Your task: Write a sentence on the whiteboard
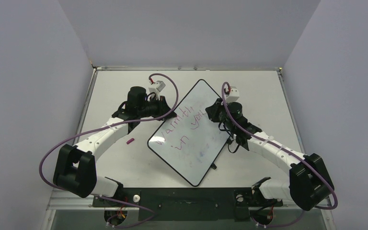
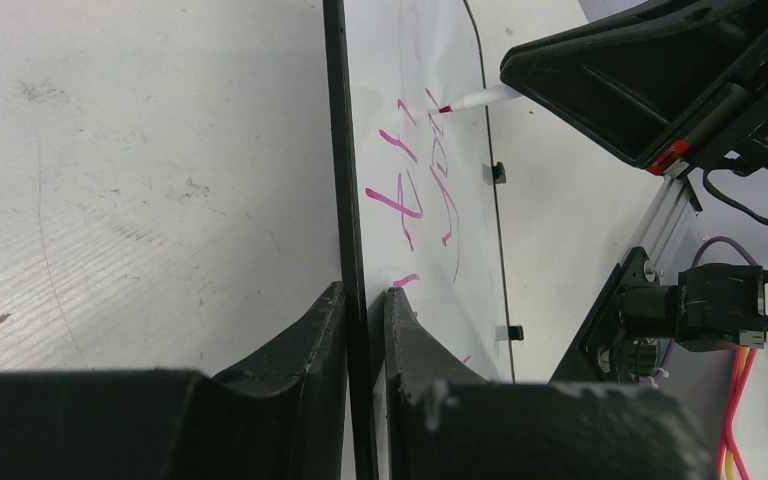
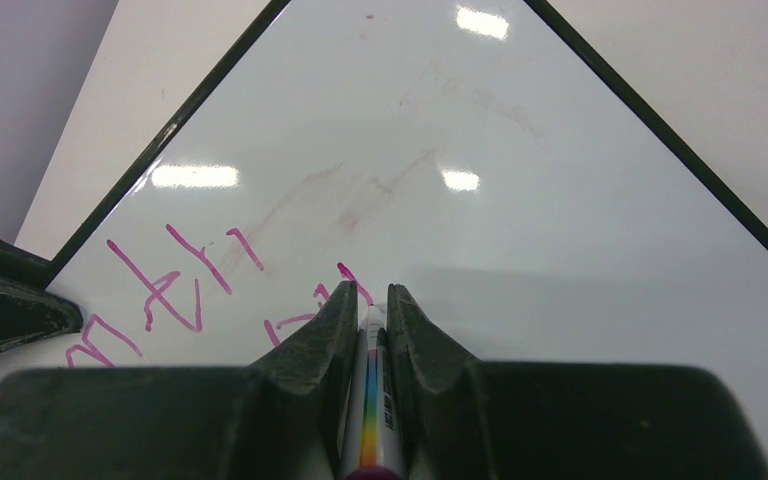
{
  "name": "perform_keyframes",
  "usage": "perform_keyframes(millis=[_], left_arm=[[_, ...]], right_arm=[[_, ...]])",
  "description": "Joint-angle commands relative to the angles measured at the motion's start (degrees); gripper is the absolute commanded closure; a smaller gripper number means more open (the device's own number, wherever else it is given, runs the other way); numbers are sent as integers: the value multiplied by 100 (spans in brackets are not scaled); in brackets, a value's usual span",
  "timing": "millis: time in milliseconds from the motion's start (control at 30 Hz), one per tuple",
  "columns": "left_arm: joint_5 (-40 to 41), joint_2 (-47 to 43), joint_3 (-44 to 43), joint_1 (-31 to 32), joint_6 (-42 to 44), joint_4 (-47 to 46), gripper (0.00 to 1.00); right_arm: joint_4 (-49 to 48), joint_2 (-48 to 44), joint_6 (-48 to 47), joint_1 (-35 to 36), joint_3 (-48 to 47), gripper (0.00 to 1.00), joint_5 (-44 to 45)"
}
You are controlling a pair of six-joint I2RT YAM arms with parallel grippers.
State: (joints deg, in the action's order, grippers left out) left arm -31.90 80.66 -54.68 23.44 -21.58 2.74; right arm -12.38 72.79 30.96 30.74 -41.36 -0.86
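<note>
Near the left edge of the matte, scuffed off-white worktop point(image 1: 249, 86) lay a small magenta cap-like piece point(image 1: 130, 141), well apart from everything else. Just right of it the left gripper point(image 2: 365, 295) reached in, its two blunt black wedge-shaped fingers drawn narrow and pinching the thin black rim of the whiteboard point(image 1: 211, 139) on that board's left side. The whiteboard sat in the middle of the worktop, turned diagonally so that one rounded corner pointed at the far edge and another at the near edge; its surface was glossy white and threw back bright lamp reflections in the right wrist view. Across it ran the sentence point(image 1: 182, 127), loose pink-magenta handwritten strokes in slanted lines reading roughly "warmth in you", beside faint old smears. At the right end of the writing a slim white marker point(image 3: 372, 400) with a rainbow-banded barrel met the board with its red tip, clamped lengthwise between the close-set fingers of the right gripper point(image 3: 370, 295), which came from the worktop's right edge
</note>
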Motion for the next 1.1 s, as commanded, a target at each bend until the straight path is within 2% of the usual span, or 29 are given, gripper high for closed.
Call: perform_keyframes(millis=[0, 300, 767, 1067], left_arm=[[307, -147, -26, -42, 541, -318, 100], [307, -155, -21, -41, 541, -318, 100], [310, -176, -15, -37, 541, -312, 100], [314, -186, -15, -41, 543, -318, 100]], right_arm=[[-63, -208, 72, -15, 168, 100, 22], [30, -275, 11, -14, 132, 100, 69], [532, -205, -322, -13, -752, 100, 336], [506, -26, -335, -13, -942, 100, 277]])
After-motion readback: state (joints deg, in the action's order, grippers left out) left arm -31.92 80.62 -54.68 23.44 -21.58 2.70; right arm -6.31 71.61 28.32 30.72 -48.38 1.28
